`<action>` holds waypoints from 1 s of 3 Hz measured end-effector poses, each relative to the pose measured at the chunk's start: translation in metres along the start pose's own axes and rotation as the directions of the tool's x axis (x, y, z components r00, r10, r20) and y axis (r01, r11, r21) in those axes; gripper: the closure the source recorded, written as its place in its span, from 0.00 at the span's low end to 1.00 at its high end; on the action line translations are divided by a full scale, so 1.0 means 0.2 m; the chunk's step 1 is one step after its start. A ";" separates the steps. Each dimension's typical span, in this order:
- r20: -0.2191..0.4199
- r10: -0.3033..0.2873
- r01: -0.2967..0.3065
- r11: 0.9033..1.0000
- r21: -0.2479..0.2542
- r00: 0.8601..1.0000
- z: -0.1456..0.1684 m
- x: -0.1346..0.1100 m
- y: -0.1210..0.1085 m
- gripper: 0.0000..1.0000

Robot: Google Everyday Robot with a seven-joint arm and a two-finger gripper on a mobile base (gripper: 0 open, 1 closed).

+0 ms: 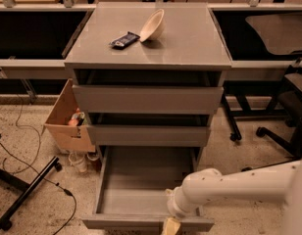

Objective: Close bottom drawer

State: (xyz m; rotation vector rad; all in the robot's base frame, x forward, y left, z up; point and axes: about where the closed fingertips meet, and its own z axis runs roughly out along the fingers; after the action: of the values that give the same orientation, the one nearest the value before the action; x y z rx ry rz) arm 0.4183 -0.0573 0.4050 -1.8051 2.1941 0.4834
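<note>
The bottom drawer (141, 185) of the grey cabinet (148, 99) is pulled far out, and its bare grey tray is empty. Its flat front (121, 223) lies at the lower edge of the camera view. My white arm (224, 187) reaches in from the right, low over the drawer's front right corner. My gripper (171, 226) is at the drawer's front lip, right of its middle, and is partly cut off by the frame's lower edge. The middle drawer (148, 135) and the top drawer (147, 99) each stand slightly out.
A tilted cream bowl (153, 25) and a dark packet (125, 39) lie on the cabinet top. An open cardboard box (67, 121) and small bottles (80, 161) stand left of the cabinet. Stand legs and cables (23, 192) cross the floor at left. An office chair base (283, 126) is at right.
</note>
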 end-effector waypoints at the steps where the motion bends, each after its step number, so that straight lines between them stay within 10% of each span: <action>1: 0.044 0.062 -0.061 0.998 -0.012 0.997 0.18 0.00 0.03 0.00; 3: -0.003 0.082 -0.082 0.997 -0.006 0.997 0.22 0.07 0.03 0.00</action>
State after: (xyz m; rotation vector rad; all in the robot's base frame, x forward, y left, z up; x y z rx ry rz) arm 0.4093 -0.0505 0.3604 -1.7255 2.2782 0.5054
